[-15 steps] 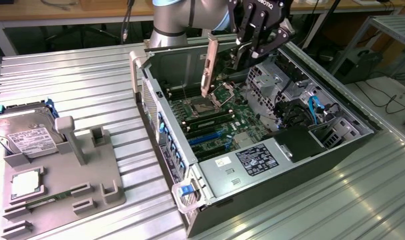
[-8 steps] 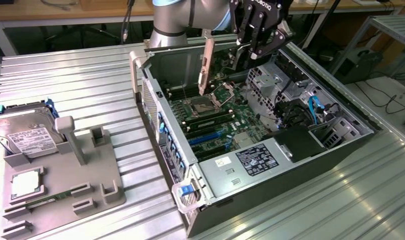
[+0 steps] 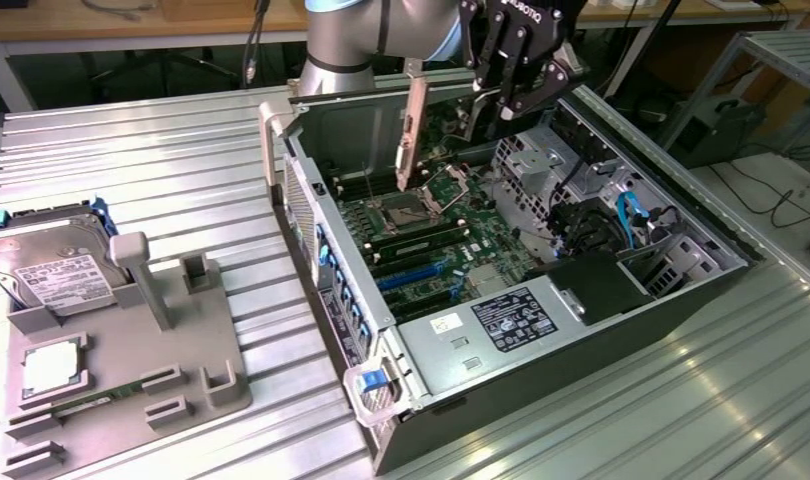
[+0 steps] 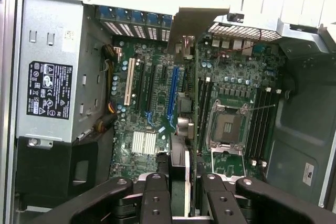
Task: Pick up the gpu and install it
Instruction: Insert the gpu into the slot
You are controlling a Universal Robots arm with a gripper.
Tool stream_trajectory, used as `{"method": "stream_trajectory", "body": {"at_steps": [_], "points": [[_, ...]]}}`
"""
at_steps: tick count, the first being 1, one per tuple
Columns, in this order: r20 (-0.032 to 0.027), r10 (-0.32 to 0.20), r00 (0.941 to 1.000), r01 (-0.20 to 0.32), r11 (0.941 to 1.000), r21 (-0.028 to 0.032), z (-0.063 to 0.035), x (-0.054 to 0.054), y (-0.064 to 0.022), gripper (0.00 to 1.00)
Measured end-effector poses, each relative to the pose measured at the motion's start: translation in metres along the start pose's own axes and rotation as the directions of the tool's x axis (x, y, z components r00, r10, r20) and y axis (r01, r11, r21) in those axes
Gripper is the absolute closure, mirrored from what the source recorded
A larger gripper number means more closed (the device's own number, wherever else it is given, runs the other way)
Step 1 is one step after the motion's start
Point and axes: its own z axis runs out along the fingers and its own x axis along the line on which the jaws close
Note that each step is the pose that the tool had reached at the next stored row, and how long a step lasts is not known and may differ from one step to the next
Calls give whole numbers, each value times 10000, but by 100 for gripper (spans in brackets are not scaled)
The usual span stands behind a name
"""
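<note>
The gpu (image 3: 411, 130) hangs upright over the open computer case (image 3: 725, 270), its silver end bracket pointing down toward the motherboard (image 3: 432, 235). My gripper (image 3: 501, 105) is shut on the card's upper edge. In the wrist view the gpu (image 4: 190, 129) shows edge-on, running from my gripper (image 4: 185, 198) to its bracket by the case's rear wall. It hovers above the board between the blue slot (image 4: 172, 90) and the processor socket (image 4: 228, 127), apart from both.
A power supply (image 3: 512, 320) with a black label fills the case's near end, and blue cables (image 3: 629, 215) lie at the exterior view's right. A grey fixture (image 3: 125, 370) on the ribbed metal table holds a silver hard drive (image 3: 52, 270).
</note>
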Motion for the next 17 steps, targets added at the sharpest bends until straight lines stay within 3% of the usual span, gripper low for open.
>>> {"method": "stream_trajectory", "body": {"at_steps": [6,10,17], "points": [[-12,455,9990,-455,9990,9,15,1,0,72],[-22,979,9952,-979,9952,22,36,1,0,72],[-21,1031,9947,-1030,9947,24,86,2,2,72]]}}
